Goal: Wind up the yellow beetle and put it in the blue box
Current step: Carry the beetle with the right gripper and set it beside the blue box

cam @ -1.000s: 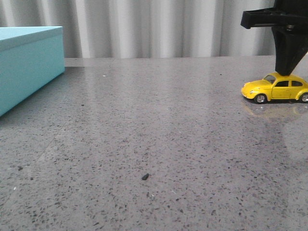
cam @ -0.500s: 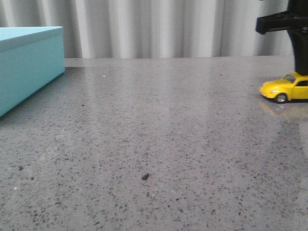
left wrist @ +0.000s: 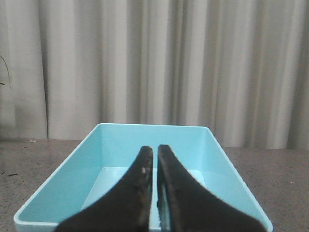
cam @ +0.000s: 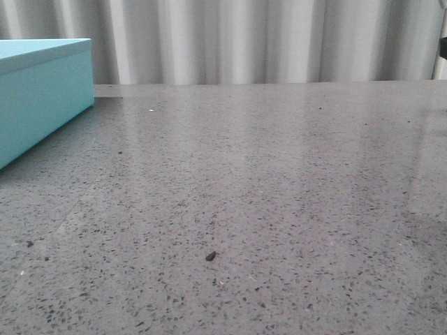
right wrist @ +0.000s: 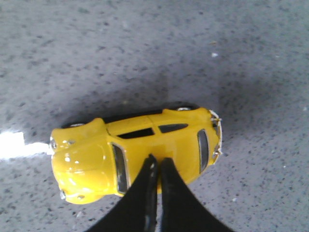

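Claws both pressed together: right claw [right wrist: 157,166] atop one yellow beetle [right wrist: 135,154], left claw [left wrist: 155,157] above one blue box [left wrist: 111,145].

No text, label, brand, number or sign can be read anywhere: none on the beetle [right wrist: 140,157], the box [cam: 42,91], or the desk [cam: 265,181].

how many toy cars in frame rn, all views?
1. The yellow beetle shows only in the right wrist view, on the grey table under the right gripper. The front view shows none; anything beyond its right edge is hidden.
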